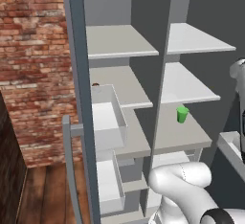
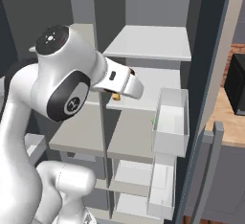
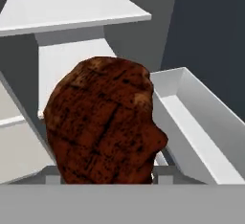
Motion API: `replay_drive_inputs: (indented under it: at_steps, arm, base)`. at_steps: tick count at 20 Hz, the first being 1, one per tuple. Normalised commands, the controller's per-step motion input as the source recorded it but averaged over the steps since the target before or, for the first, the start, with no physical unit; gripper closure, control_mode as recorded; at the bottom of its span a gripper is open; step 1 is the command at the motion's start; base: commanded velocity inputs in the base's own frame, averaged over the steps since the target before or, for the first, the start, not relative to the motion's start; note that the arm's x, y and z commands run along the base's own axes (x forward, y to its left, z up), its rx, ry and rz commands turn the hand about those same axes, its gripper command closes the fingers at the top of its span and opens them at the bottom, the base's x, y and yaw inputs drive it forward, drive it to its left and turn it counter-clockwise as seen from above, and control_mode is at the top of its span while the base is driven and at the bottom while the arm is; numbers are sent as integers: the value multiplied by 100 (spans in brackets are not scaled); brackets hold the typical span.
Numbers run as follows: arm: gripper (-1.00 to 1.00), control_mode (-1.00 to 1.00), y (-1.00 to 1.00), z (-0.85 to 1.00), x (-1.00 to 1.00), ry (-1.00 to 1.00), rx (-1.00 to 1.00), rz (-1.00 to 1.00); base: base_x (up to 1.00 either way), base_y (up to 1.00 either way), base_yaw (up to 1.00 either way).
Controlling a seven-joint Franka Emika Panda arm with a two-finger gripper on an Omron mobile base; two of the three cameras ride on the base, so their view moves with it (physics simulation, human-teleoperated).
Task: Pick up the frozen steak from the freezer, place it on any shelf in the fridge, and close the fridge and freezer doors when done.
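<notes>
The frozen steak (image 3: 105, 122), a dark red-brown lump, looms large and close in the hand view, hanging in the air with no shelf under it. In the right base view a tan-orange bit of the steak (image 2: 115, 95) pokes out under my gripper (image 2: 116, 93), which is shut on it; the fingertips are hidden by the meat. The hand hangs at the divider (image 2: 101, 122), level with the fridge's second shelf (image 2: 153, 82). The freezer (image 1: 117, 82) is the left column and the fridge (image 1: 191, 82) the right column. Both doors (image 1: 74, 74) (image 2: 210, 65) stand open.
A small green cup (image 1: 182, 114) stands on the fridge's third shelf. White bins (image 2: 170, 117) hang on the open right door, close beside the hand. More bins (image 1: 107, 117) jut out by the left door. My arm's elbow (image 2: 67, 79) bulks in front of the freezer column.
</notes>
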Motion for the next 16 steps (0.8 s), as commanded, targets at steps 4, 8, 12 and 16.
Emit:
replay_drive_inputs:
  at_steps: [4,8,12,16]
  arm:
    - [100,-100,-9,4,61,-43,0,-8]
    - [100,-100,0,0,44,-40,0,1]
    - [100,-100,0,0,4,-12,0,4]
    - [100,-100,-3,21,49,4,4,0]
  base:
    - [0,0,0]
    - [0,0,0]
    - [0,0,0]
    - [0,0,0]
